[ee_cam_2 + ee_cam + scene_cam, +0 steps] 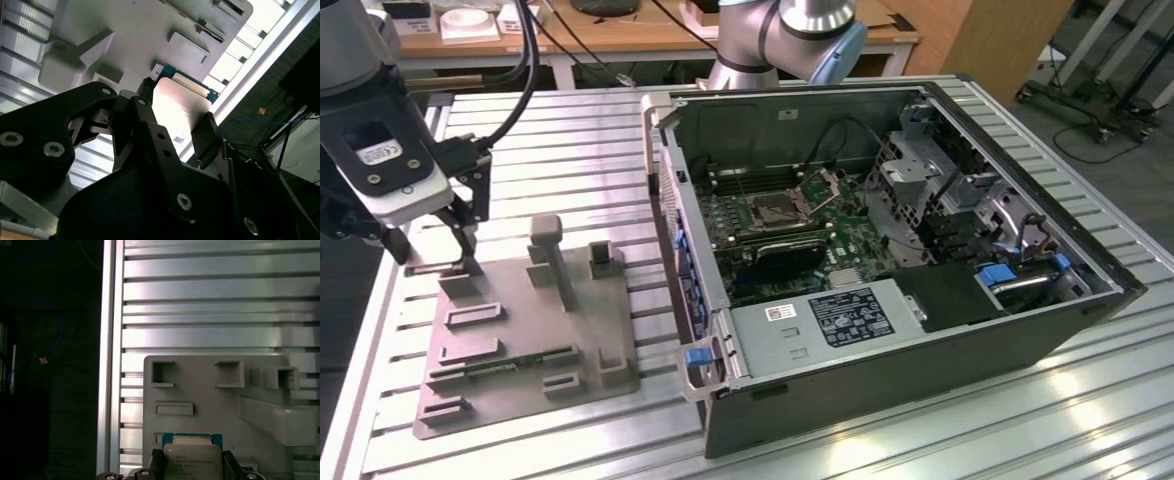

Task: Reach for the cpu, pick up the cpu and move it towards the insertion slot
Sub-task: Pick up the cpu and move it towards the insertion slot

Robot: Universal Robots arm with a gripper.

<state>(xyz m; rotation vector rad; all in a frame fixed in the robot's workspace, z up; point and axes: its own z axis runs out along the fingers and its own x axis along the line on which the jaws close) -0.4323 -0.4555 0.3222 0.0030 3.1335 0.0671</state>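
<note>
The cpu (192,464), a flat square chip with a silvery top on a green base, is held in my gripper above the corner of the grey tray (200,390). My gripper (194,458) has one black finger against each side edge of the chip. In the second wrist view the cpu (180,107) sits between the fingers (145,92) of the gripper (176,109). In the exterior view the gripper (435,258) stands low at the tray's (520,340) far corner on the exterior view's left. The insertion slot (781,212) is inside the open computer case, flap raised.
The open computer case (894,300) fills the exterior view's right half of the slatted metal table (560,130). On the tray stand upright posts (547,250) and lies a green memory stick (520,362). The table edge (112,365) runs close beside the tray.
</note>
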